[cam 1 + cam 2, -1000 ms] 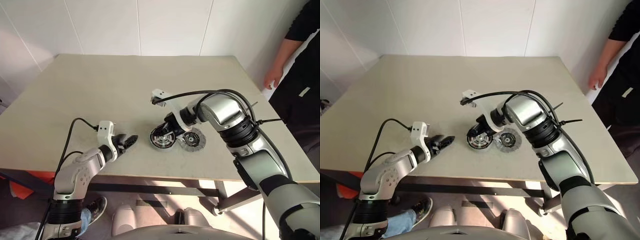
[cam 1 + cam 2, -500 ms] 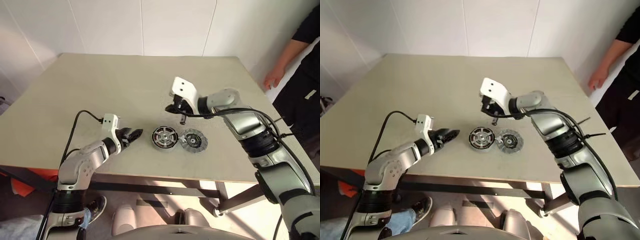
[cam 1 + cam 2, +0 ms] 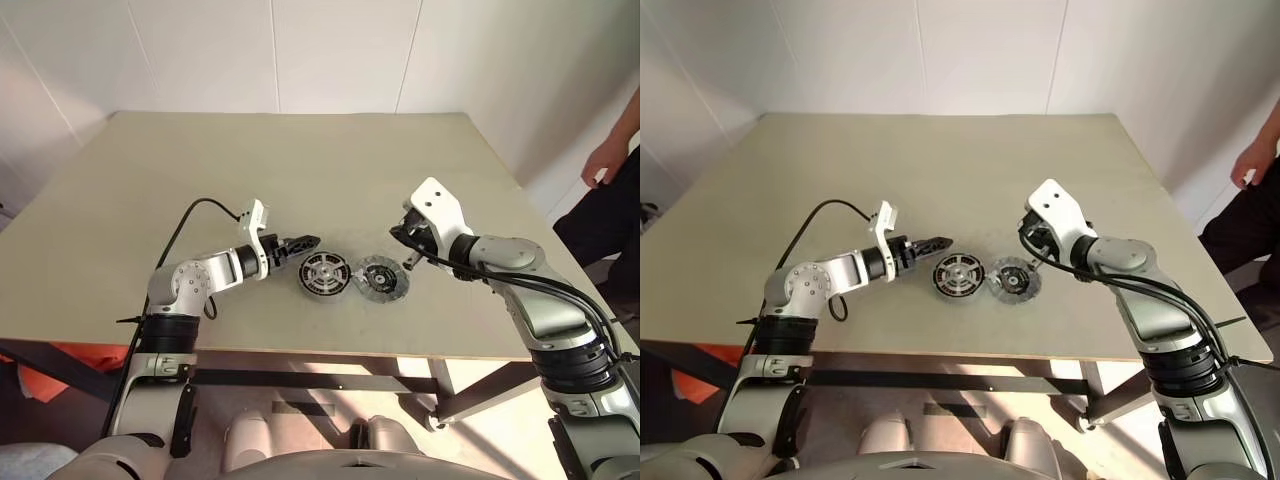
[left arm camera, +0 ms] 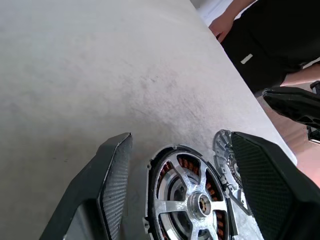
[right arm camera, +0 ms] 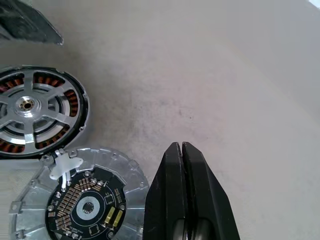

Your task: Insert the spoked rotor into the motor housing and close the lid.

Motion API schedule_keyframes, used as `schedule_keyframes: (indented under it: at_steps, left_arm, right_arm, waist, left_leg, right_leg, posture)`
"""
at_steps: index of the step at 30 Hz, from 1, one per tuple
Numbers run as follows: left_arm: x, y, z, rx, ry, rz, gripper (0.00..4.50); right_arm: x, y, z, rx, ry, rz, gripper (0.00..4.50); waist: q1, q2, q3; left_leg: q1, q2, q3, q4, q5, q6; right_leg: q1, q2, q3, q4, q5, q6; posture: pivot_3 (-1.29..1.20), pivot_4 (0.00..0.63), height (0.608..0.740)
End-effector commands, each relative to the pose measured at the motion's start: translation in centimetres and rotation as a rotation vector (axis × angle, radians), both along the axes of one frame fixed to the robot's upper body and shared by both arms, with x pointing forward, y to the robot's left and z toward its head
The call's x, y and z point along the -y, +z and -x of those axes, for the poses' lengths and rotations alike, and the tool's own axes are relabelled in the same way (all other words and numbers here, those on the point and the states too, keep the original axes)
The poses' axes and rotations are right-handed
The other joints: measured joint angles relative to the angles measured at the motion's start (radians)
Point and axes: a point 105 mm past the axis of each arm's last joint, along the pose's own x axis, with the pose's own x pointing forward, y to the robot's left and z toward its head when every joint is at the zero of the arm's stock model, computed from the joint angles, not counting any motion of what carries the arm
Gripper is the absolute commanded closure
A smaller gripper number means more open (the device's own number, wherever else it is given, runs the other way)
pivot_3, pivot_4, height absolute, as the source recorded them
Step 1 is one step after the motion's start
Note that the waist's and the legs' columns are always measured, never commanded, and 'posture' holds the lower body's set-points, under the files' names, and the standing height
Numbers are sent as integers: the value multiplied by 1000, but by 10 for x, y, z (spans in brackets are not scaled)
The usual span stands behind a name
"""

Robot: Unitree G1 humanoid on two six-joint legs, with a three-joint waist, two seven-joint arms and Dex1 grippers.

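The spoked rotor (image 4: 195, 199) lies inside the motor housing (image 3: 304, 279), its silver spokes over the copper windings (image 5: 74, 101). The lid (image 3: 383, 278) rests flat on the table, touching the housing's right side, with its dark circuit centre (image 5: 86, 204) facing up. My left gripper (image 3: 305, 242) is open just left of the housing and points at it; in the left wrist view its fingers (image 4: 114, 180) frame the housing. Just right of the lid, my right gripper (image 3: 408, 260) is shut on nothing, a little above the table.
The beige table (image 3: 300, 160) carries just these parts. A person stands past the table's right edge, with a hand (image 3: 606, 158) hanging near its far right corner.
My right gripper has pulled away from the housing to the right, past the lid. My left gripper has moved right, up to the housing. The head camera has not shifted.
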Motion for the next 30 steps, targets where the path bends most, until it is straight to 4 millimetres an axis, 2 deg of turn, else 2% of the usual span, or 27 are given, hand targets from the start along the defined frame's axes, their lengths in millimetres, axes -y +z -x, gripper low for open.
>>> schedule_keyframes:
  at_steps: [1, 2, 6, 8, 9, 12, 15, 20, 22, 25, 27, 30]
  left_arm:
    - [-5, 7, -2, 28, -2, -11, 1163]
    - [-7, 7, 0, 24, -3, -13, 1163]
    - [-13, 3, 6, 6, -7, -21, 1163]
    - [-13, 1, 8, -6, -4, -16, 1163]
    - [-13, 2, 8, -8, -4, -14, 1163]
    - [-9, 9, 7, 11, -10, 15, 1163]
    - [-12, 10, 3, 17, 27, 19, 1163]
    - [-22, 5, 8, 20, 74, 0, 1163]
    - [-31, 3, 11, 20, 114, -7, 1163]
    - [-43, 3, 14, 25, 160, -21, 1163]
    - [-51, 3, 16, 27, 189, -34, 1163]
    - [-60, 3, 18, 27, 220, -45, 1163]
  right_arm:
    - [15, 6, 10, -3, -40, -2, 4481]
    - [21, 2, 13, -21, -56, 7, 4481]
    - [58, -38, 34, -131, -105, 178, 4481]
    - [64, -45, 39, -142, -114, 195, 4481]
    - [62, -43, 38, -131, -117, 175, 4481]
    - [38, -21, 28, -72, -69, 53, 4481]
    - [13, -8, 17, -14, 8, 23, 4481]
    - [-39, 15, 8, 52, 177, -41, 4481]
    - [-58, 8, 5, 39, 238, -35, 4481]
    - [-74, 2, -1, 24, 274, -52, 4481]
    - [-83, -3, -4, 2, 287, -74, 4481]
    - [-90, -23, -4, -99, 274, -140, 4481]
  waist:
    - [3, 0, 0]
    - [5, 0, 0]
    - [15, 0, 0]
    - [19, 1, 0]
    - [18, 1, 1]
    - [3, 3, 1]
    - [-6, 3, 1]
    - [-5, 3, 1]
    - [-5, 3, 1]
    - [-2, 3, 1]
    - [-1, 3, 1]
    - [-3, 3, 1]
  left_leg:
    - [0, 0, 0, 0, 0, 0]
    - [-1, 0, 0, 0, 0, 1]
    - [-1, -1, 0, 0, -2, 3]
    - [0, -1, 0, -1, -2, 4]
    - [2, -1, 0, -2, -3, 5]
    - [5, -1, 1, -2, -4, 6]
    - [6, -1, 1, -2, -3, 6]
    - [7, -1, 0, -2, -3, 5]
    - [7, -1, 0, -2, -3, 5]
    - [5, -1, -1, -2, -3, 5]
    - [3, -1, -1, -3, -3, 5]
    - [3, -1, -1, -3, -4, 5]
  right_leg:
    - [0, 0, 0, -1, 0, 0]
    - [0, 0, 0, -1, 0, 0]
    - [2, -1, 0, -5, 0, 1]
    - [4, -1, 0, -7, -1, 1]
    - [6, -1, 0, -8, -1, 2]
    - [8, -1, 0, -7, -5, 9]
    - [9, 0, 0, -7, -5, 9]
    - [9, 0, 0, -7, -5, 9]
    - [9, 0, 0, -6, -3, 6]
    - [9, 0, -1, -7, -1, 2]
    - [8, 0, -2, -9, -1, 2]
    - [8, -1, -2, -11, -1, 2]
  posture:
    - [0, 0, 740]
    - [0, 0, 740]
    - [0, 0, 740]
    - [0, 0, 740]
    - [0, 0, 740]
    - [0, 0, 740]
    - [0, 0, 740]
    - [0, 0, 740]
    - [0, 0, 740]
    - [0, 0, 740]
    - [0, 0, 740]
    - [0, 0, 740]
